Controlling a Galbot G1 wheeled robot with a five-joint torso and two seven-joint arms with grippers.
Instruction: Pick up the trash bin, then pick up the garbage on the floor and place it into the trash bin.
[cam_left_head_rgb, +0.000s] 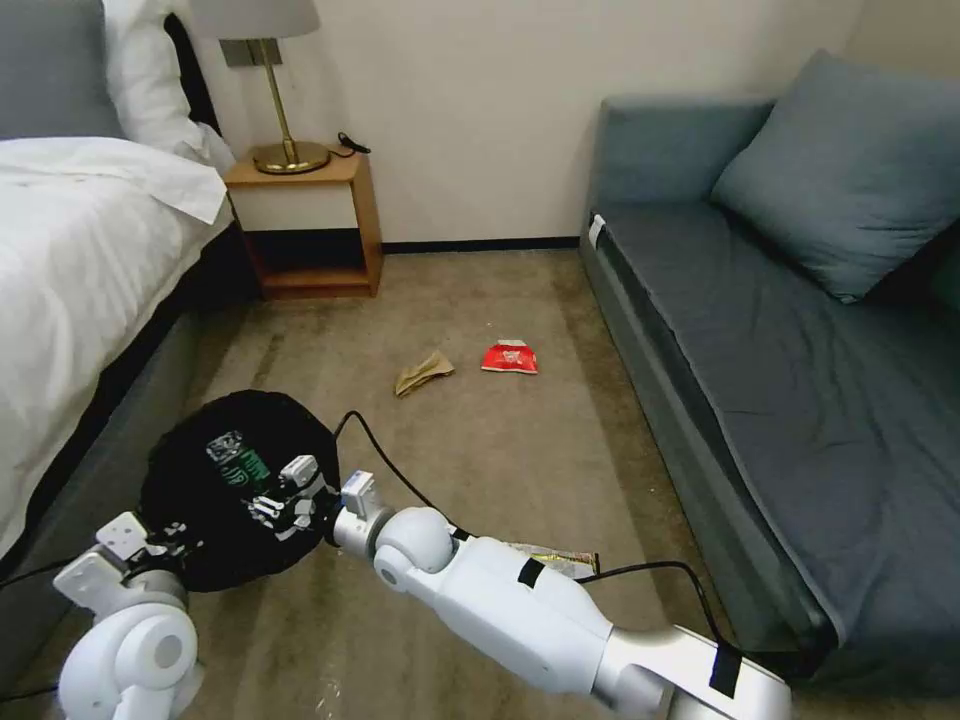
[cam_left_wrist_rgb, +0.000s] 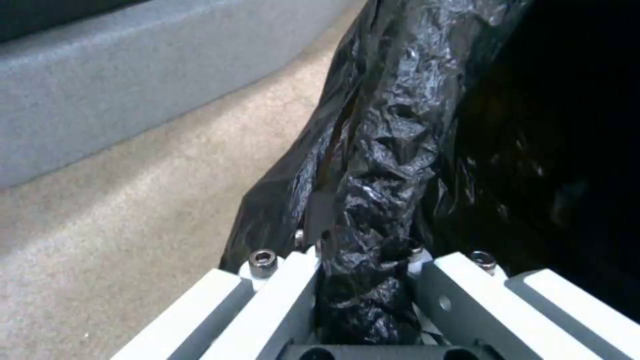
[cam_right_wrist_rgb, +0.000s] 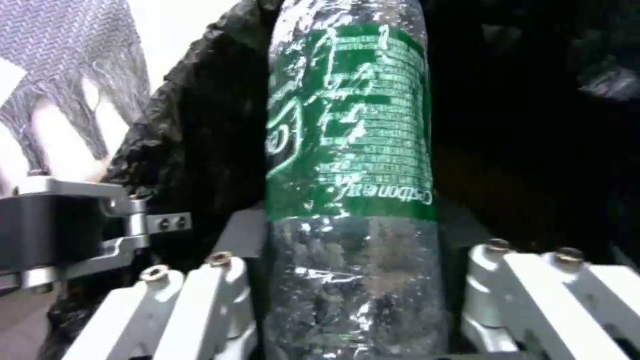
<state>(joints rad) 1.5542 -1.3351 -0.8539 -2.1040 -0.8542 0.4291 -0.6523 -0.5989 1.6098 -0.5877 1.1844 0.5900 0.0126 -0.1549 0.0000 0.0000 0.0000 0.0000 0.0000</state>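
Observation:
The trash bin (cam_left_head_rgb: 190, 560), round and black with a crinkly bag liner, hangs low at my left beside the bed. My left gripper (cam_left_head_rgb: 165, 537) is shut on its near rim; in the left wrist view the fingers (cam_left_wrist_rgb: 287, 295) clamp the bunched bag (cam_left_wrist_rgb: 387, 150). My right gripper (cam_left_head_rgb: 285, 500) reaches over the bin's mouth, opening around a green-labelled plastic bottle (cam_left_head_rgb: 238, 460) (cam_right_wrist_rgb: 350, 150). On the carpet lie a crumpled brown paper bag (cam_left_head_rgb: 423, 372), a red snack packet (cam_left_head_rgb: 510, 357), and a yellowish wrapper (cam_left_head_rgb: 562, 561) partly hidden behind my right arm.
A bed (cam_left_head_rgb: 80, 260) with white sheets runs along the left. A wooden nightstand (cam_left_head_rgb: 310, 225) with a brass lamp stands against the far wall. A blue-grey sofa (cam_left_head_rgb: 780, 350) lines the right. A black cable (cam_left_head_rgb: 400, 480) loops over my right arm.

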